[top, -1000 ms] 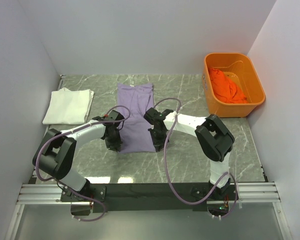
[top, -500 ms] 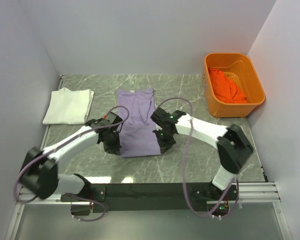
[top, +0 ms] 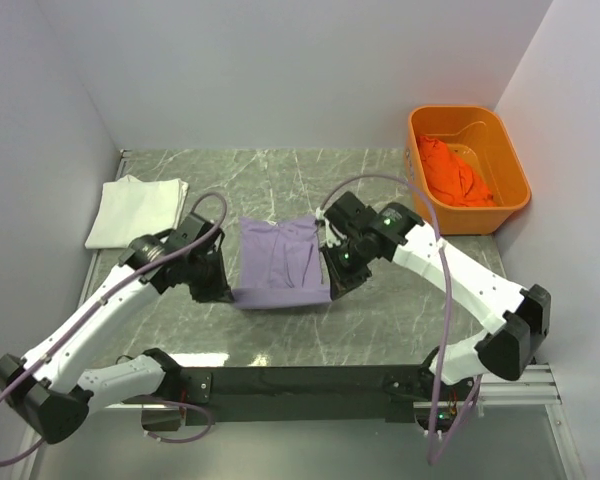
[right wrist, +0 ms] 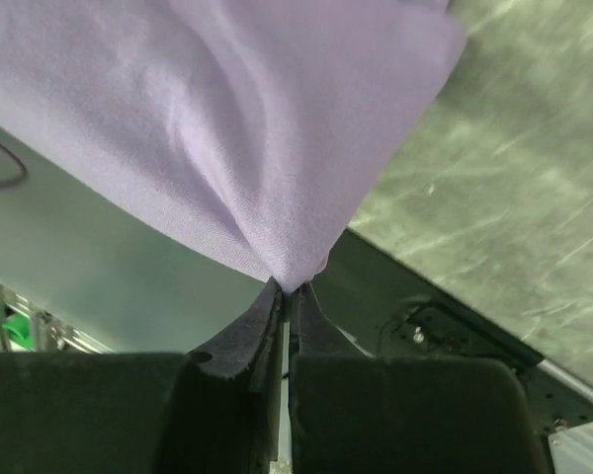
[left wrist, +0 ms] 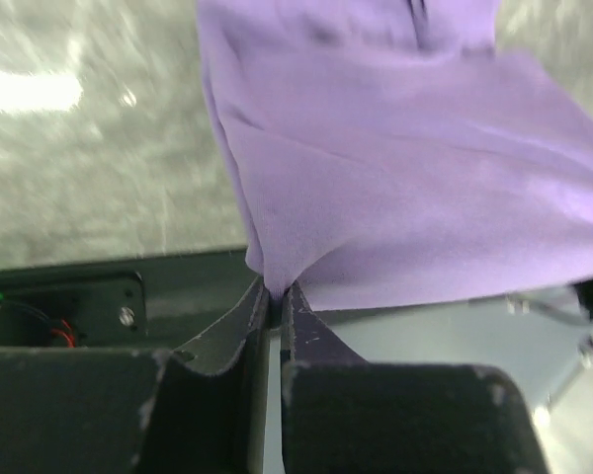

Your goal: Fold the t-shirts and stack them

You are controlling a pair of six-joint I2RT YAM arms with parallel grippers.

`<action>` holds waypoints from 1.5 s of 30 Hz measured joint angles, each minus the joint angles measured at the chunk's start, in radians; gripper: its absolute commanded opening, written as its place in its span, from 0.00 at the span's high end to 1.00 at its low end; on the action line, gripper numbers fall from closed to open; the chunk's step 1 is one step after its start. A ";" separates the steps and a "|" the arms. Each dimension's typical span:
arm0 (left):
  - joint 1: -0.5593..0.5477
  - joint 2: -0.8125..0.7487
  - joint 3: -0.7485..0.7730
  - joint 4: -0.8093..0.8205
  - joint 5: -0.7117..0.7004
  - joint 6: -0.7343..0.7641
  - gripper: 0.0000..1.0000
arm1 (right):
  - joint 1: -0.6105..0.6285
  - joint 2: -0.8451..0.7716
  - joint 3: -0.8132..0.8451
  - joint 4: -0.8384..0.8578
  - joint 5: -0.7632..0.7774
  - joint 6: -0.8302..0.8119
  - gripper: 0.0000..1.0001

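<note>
Three shirts are in view, and the purple shirt is the one being worked on. It lies in the middle of the table, between the two arms. Its far part rests on the table. Its near edge is picked up by both corners, so the cloth looks short and a bit bunched. I think the step in hand is folding it in half, with the near edge going over to meet the far edge. It looks only part way done.

The left gripper is pinched tight on the near left corner. In its own camera the two jaws are almost together, with just a thin bit of purple cloth between them. The right gripper does the same on the near right corner, squeezed on a small peak of cloth. Each holds the shirt and nothing else.

Next, I think both arms need to carry the corners away at the same speed, so the edge stays straight. Then they should lower it onto the far edge and only then let go. If one arm goes faster, the fold may come out crooked.

Off to the left, the white shirt lies folded near the wall, well apart from the purple one. The purple one probably goes on top of it later. Far right, the orange shirt lies crumpled in the orange tub, not yet folded.
</note>
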 measured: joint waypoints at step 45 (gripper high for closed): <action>0.330 0.760 0.171 0.745 -0.059 0.181 0.99 | -0.410 0.751 0.513 0.325 -0.209 -0.162 0.98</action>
